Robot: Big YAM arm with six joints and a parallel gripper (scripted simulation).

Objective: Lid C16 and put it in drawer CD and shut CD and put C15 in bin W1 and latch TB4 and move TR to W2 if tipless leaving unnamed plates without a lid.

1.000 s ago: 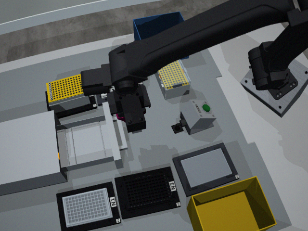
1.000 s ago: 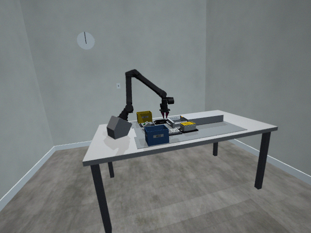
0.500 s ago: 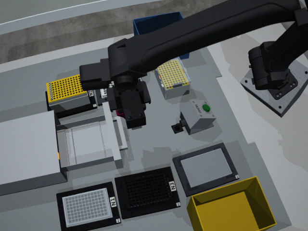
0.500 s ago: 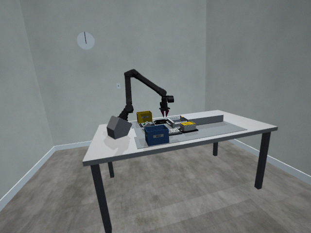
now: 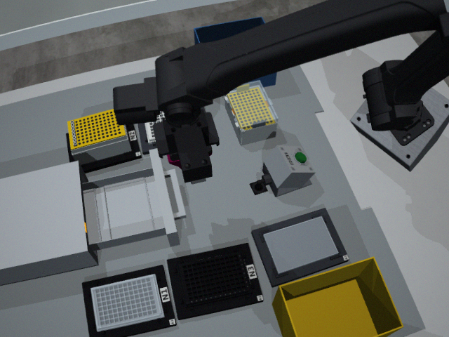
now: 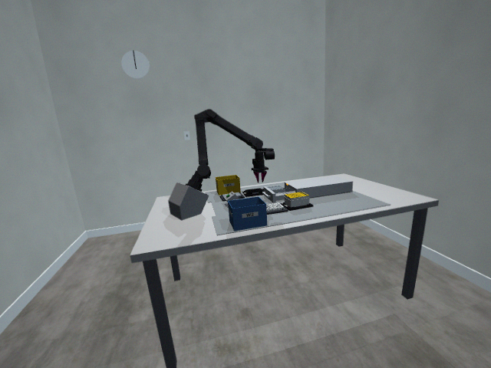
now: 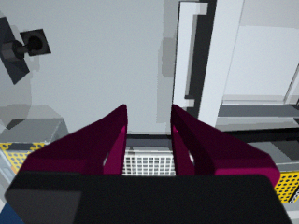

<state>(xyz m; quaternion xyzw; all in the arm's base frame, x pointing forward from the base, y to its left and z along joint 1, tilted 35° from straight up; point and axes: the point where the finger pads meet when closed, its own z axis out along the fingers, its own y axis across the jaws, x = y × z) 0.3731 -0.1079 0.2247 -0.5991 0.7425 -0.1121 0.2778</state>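
I held the pincer (image 7: 149, 122) part-open and empty above the tabletop's middle. The black plate (image 5: 214, 279) sat in N3 near the front edge; stiff, light, best grasped across its short sides.

I have the arm (image 5: 290, 39) stretched out long from its base plate (image 5: 410, 161), upper link rising steeply, forearm sloping down to the wrist. The gripper (image 7: 149, 122) hangs pointing straight down, well above the surface beneath it. Its two magenta fingers stand partly apart with a narrow gap, and I see nothing between them.
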